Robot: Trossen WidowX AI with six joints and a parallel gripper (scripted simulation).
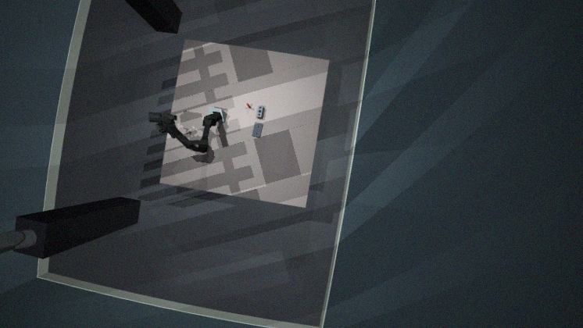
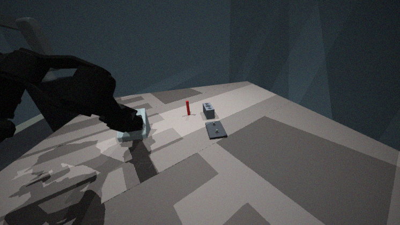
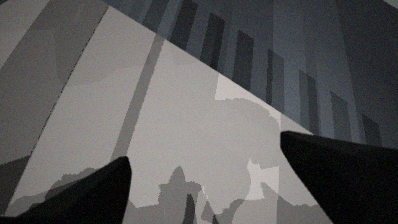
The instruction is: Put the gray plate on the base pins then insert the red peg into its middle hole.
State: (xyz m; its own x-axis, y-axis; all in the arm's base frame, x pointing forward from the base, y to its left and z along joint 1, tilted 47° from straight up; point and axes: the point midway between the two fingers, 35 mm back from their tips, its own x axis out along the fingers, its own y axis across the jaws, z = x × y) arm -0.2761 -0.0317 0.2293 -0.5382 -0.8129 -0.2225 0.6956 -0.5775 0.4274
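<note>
The gray plate point(image 1: 260, 112) point(image 2: 208, 112), a thick block with three holes in its top, stands on the table. The dark flat base point(image 1: 256, 130) point(image 2: 219, 133) lies just beside it, with two small pins standing up and nothing on them. The red peg point(image 1: 248, 105) point(image 2: 187, 108) stands upright on the other side of the plate, apart from it. My gripper point(image 2: 138, 122) point(image 3: 206, 152) is open, its fingers wide apart with nothing between them in the wrist view. It is on the arm's side of the table, well away from plate, base and peg. The wrist view shows none of them.
A pale blue tray-like object point(image 1: 215, 110) point(image 2: 143, 113) is by the arm's base, partly hidden behind it in the exterior view. The light table top point(image 1: 303, 98) point(image 2: 173, 150) carries hard-edged shadows. Dark beams point(image 1: 85, 228) show beyond the table in the top view.
</note>
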